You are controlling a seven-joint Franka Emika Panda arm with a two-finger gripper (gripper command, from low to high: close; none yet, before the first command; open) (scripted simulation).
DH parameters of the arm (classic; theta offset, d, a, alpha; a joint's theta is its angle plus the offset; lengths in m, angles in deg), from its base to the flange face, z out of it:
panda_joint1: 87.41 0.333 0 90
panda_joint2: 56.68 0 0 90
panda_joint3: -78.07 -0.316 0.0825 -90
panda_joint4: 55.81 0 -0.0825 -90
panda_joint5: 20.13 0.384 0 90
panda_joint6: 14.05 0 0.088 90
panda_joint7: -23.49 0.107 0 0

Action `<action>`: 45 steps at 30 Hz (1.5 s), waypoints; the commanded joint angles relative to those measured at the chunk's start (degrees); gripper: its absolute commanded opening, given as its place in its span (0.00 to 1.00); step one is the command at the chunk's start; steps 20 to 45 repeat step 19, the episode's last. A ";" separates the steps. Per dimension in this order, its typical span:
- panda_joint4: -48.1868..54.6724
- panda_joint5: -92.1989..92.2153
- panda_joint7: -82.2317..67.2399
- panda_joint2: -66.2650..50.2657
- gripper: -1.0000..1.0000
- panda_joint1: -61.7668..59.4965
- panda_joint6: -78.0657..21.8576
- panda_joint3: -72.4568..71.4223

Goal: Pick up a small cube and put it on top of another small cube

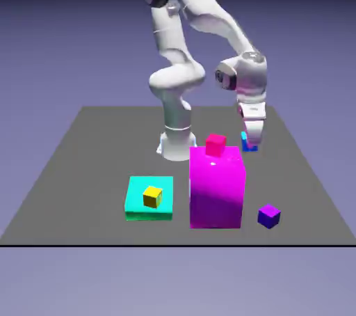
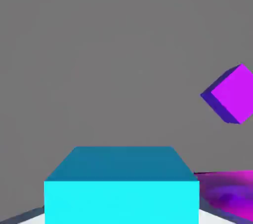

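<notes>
Carry phase, by the look of it — small blue cube (image 1: 249, 143) pinched in the gripper (image 1: 251, 135), lifted off the grey table (image 1: 83, 168) behind the big magenta block (image 1: 217, 186), toward the exterior view's right. Best done by raising first, high enough to clear that block and the small red cube (image 1: 215, 143) sitting on its top, before swinging anywhere. Worth choosing the target early: small purple cube (image 1: 269, 216) lies alone on the table near the front right, small yellow cube (image 1: 153, 197) rests on the teal slab (image 1: 139, 204) at the left. Purple looks the nearer and less cluttered choice. Should arrive squarely above it, wrist level, then lower slowly until faces meet; letting go only once seated, since a tilted cube on so small a top would likely slide off.

Jaws closed on the blue cube — cube (image 2: 121, 188) filling the lower middle of the hand view, large and centred, hiding both tips. Nothing else touched. Purple cube (image 2: 232, 94) seen off to that view's right, well apart.
</notes>
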 commanded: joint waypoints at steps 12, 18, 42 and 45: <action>4.62 -4.12 -12.09 6.32 0.00 -15.96 -12.19 -4.20; 2.05 -4.24 -12.02 4.88 1.00 -16.02 -8.20 -4.13; 3.65 -4.17 -12.06 5.78 1.00 -15.98 -10.69 -4.17; 3.65 -4.17 -12.06 5.78 1.00 -15.98 -10.69 -4.17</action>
